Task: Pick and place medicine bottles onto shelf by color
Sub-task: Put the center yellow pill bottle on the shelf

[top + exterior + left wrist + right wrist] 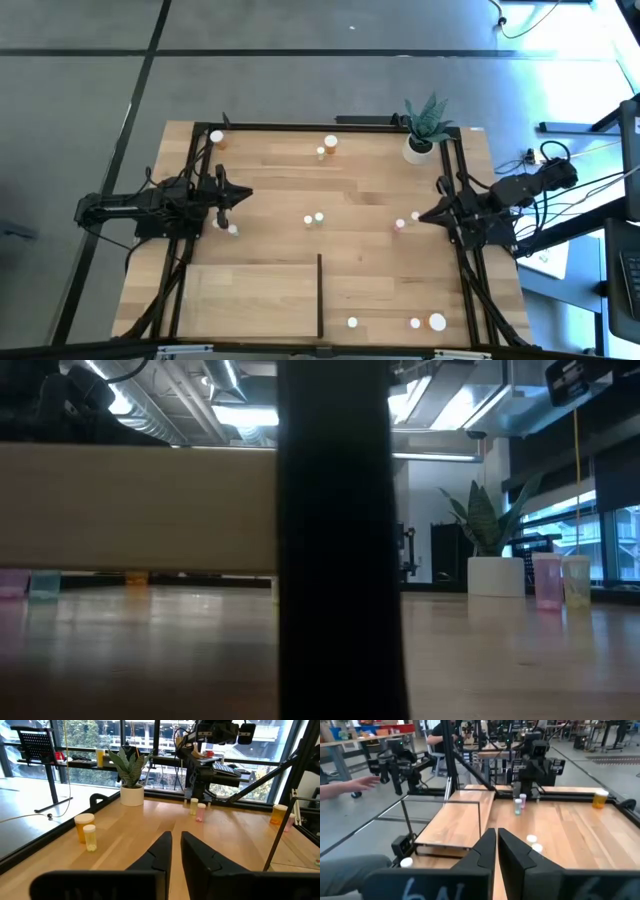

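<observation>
Several small white-capped medicine bottles stand scattered on the wooden tabletop: a larger orange one (217,138) at the far left, two (331,143) at the far middle, two (314,218) at the centre, a pink one (400,224) near my right gripper, and three (415,323) at the near right. The shelf (250,300) lies at the near left, its black strip (320,295) upright along its right edge. My left gripper (240,193) hovers at the table's left, shut and empty. My right gripper (418,215) is at the table's right, shut and empty.
A white pot with a spiky green plant (420,135) stands at the far right corner. Black rails (300,127) frame the table. In the low view the shelf's black strip (340,540) blocks the middle. A person's hand (350,787) shows beyond the table in the right wrist view.
</observation>
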You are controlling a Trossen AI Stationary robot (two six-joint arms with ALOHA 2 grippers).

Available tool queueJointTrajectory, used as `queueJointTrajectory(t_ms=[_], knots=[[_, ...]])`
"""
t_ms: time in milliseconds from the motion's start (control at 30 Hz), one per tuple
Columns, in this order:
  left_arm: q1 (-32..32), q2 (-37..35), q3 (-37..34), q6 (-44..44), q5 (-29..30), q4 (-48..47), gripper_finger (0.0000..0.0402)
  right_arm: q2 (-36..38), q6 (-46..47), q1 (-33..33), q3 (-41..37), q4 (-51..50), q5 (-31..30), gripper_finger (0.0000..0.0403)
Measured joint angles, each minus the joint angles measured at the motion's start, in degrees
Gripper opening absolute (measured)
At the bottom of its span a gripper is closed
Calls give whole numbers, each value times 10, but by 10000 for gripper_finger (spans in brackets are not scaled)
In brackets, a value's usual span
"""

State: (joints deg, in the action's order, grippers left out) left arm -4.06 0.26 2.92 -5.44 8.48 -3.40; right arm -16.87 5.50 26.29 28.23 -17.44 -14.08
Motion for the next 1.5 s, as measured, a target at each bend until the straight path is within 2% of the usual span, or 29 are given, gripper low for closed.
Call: queueJointTrajectory(t_ms=[133,367,500,633,733,833,967,1133,1267,1367,1500], knots=[[0,0,0,0,0,0,33,-11,0,-9,-1,1,-6,22],[0,0,0,1,0,0,22,-18,0,-16,-4,-8,-68,22],[-1,0,5,40,17,34,19,-18,0,-16,-4,-8,-92,22],[-1,9,74,65,-2,36,22,-18,0,-16,-4,-8,-95,22],[-1,37,141,84,-26,-8,27,-18,2,-16,-4,-8,-95,22],[-1,96,207,86,-35,-25,32,-18,7,-16,-4,-8,-94,22],[-1,211,306,87,-37,-105,35,-18,31,-16,-4,-8,-94,22],[-1,367,449,86,-36,-269,28,-18,49,-16,-4,-6,-94,22],[0,475,543,40,-37,-416,23,-18,54,-16,-4,-5,-94,22],[3,531,592,-10,-37,-529,20,-18,62,-16,-4,-5,-94,22],[8,567,608,-64,-37,-580,19,-18,60,-16,-5,-7,-94,22]])
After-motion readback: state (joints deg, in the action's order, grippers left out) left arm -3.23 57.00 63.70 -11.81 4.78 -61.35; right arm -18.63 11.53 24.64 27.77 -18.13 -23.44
